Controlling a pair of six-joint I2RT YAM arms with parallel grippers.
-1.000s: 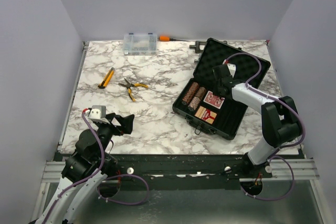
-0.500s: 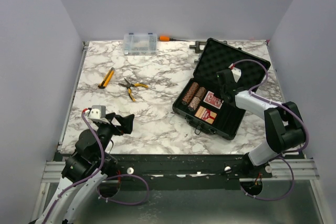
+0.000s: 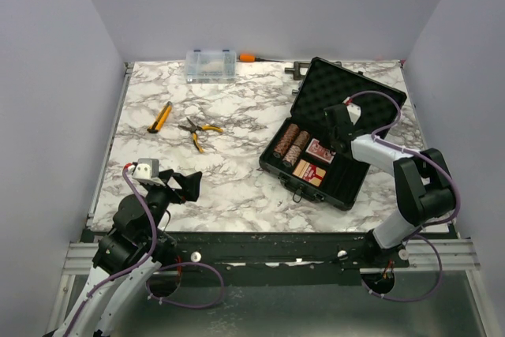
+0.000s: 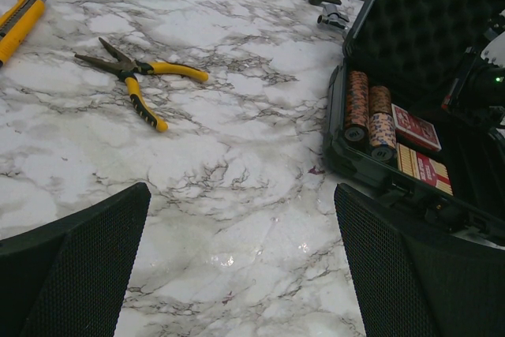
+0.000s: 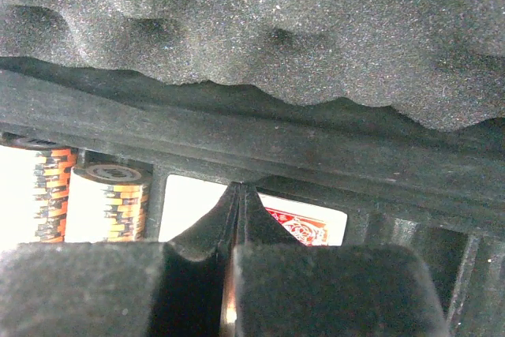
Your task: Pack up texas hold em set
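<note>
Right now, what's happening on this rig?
The black case lies open on the marble table, with two chip rolls and two red card decks already in its base. The right gripper, shut and holding nothing, sits over the case by the hinge line below the foam lid. The left gripper hangs wide open above bare table near its base, holding nothing. The pliers lie outside. The lid is not yet closed.

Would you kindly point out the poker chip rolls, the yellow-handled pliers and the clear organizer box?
poker chip rolls (image 4: 357, 104), left wrist view, middle of the outer roll's side.
yellow-handled pliers (image 4: 126, 71), left wrist view, on the pivot joint.
clear organizer box (image 3: 211, 65), top external view, middle of its lid.
</note>
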